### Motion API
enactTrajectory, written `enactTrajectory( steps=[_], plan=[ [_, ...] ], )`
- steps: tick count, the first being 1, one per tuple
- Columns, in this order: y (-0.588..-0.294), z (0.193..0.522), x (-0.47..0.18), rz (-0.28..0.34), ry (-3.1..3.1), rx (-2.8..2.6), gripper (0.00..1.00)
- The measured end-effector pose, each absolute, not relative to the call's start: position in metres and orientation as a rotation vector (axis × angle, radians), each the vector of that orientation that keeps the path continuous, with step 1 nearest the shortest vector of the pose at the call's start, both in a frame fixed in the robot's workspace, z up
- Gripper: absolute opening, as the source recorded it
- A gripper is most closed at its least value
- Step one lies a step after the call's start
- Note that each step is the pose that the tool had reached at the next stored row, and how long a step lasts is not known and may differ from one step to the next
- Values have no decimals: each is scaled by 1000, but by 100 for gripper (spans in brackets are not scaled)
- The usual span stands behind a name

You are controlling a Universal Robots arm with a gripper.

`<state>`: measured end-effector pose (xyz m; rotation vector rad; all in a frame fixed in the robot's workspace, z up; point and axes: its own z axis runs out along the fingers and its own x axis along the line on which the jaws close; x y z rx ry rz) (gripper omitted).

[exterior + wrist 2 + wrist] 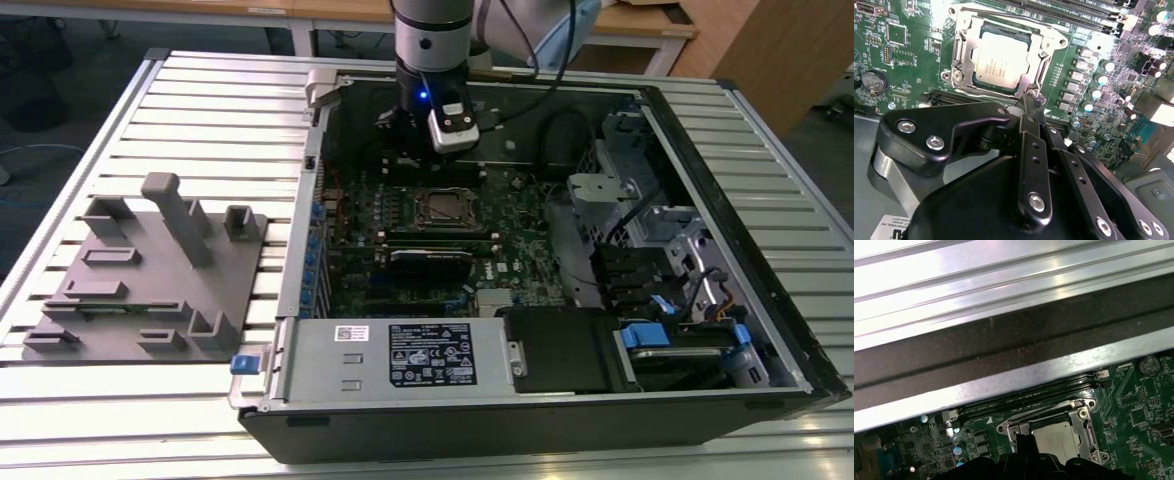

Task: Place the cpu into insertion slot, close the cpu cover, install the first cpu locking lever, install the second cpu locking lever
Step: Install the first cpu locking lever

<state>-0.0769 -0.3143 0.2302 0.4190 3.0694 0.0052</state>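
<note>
Gripper (1030,102): my fingers look pinched together, holding nothing, tip at the socket's edge.
Cpu (1002,61): I see it seated in the insertion slot (965,50), just beyond my tip.
Cpu cover (1051,42): closed down around it.

cpu (1002,61) silver-tan, seated flat in the insertion slot (965,50) on the green board; cpu cover (1051,40) closed down over it, framing its edges

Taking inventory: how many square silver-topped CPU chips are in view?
1. The square silver-topped CPU chip sits in the silver-rimmed square socket on the green motherboard; others could be hidden elsewhere.
</note>
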Motion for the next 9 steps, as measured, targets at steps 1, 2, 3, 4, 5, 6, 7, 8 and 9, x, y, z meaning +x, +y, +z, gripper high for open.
enactTrajectory(
  steps=[1,2,3,4,5,6,7,8,9],
  plan=[
    [-314,230,-76,5,3070,419,10],
    [-314,230,-75,5,3070,419,10],
    [-314,230,-74,5,3069,419,10],
    [-314,230,-73,5,3069,419,10],
    [-314,230,-71,5,3069,419,10],
    [-314,230,-69,5,3069,419,10],
    [-314,230,-68,5,3069,419,10],
    [-314,230,-65,5,3069,419,10],
    [-314,230,-63,5,3069,419,10]
  ],
)
